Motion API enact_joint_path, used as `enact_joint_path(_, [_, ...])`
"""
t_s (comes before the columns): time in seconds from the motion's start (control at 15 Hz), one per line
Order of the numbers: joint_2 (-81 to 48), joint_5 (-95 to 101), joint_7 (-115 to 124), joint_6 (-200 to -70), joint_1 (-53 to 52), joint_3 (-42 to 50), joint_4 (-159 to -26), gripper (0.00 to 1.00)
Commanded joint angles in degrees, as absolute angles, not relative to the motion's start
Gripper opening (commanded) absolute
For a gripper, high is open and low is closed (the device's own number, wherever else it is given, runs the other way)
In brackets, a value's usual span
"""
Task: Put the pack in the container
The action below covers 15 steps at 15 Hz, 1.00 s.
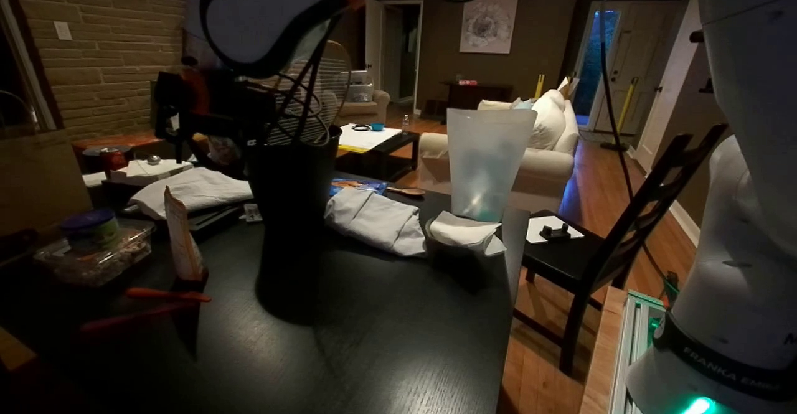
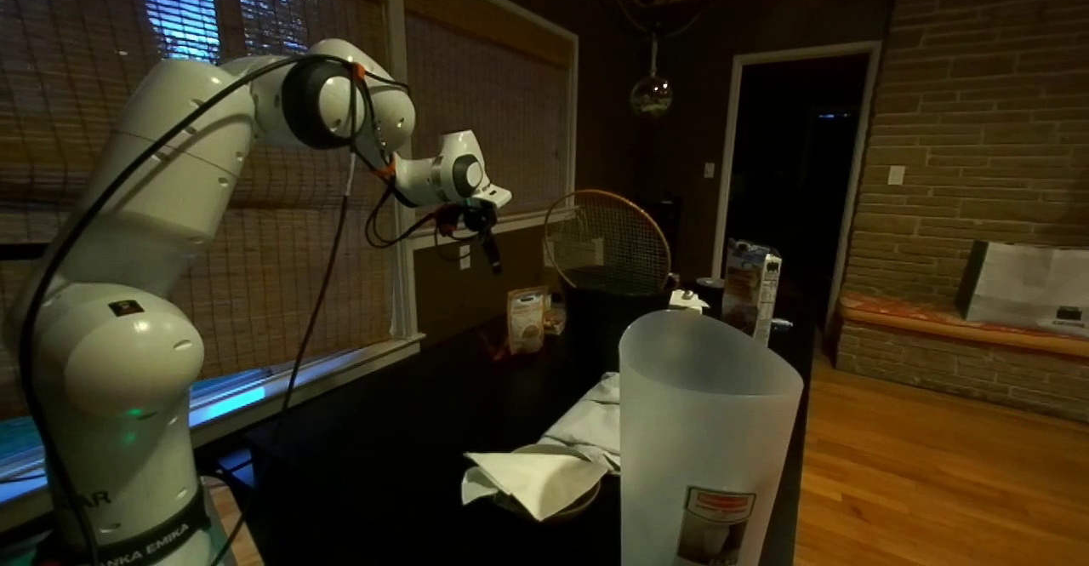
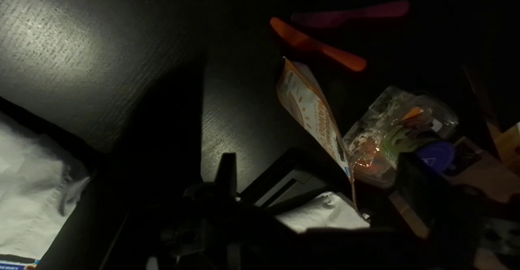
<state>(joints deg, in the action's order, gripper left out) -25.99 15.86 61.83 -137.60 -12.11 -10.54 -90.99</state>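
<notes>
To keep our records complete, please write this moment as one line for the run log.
gripper: open, above table | pack: upright on table | possible containers: black bin, frosted bin | placing: not yet done

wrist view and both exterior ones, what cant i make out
Cloudy container, in an exterior view: base cut off by bottom edge.
Pouch, in an exterior view: print too small.
Bowl, in an exterior view: inside mostly under napkin.
Blue packet, wrist view: cut off by corner.
</notes>
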Motion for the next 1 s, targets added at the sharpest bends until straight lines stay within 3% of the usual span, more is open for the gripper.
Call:
enact_joint_path(0.0, [-27.16,15.74,61.41,-138.28,-15.6,-6.29,-89.7,1.0])
enact_joint_path(0.47, [-42.52,26.18,50.52,-148.46,-21.03,3.22,-77.09,1.0])
enact_joint_path(0.93, [-56.46,21.71,46.14,-157.91,-23.87,8.41,-61.41,1.0])
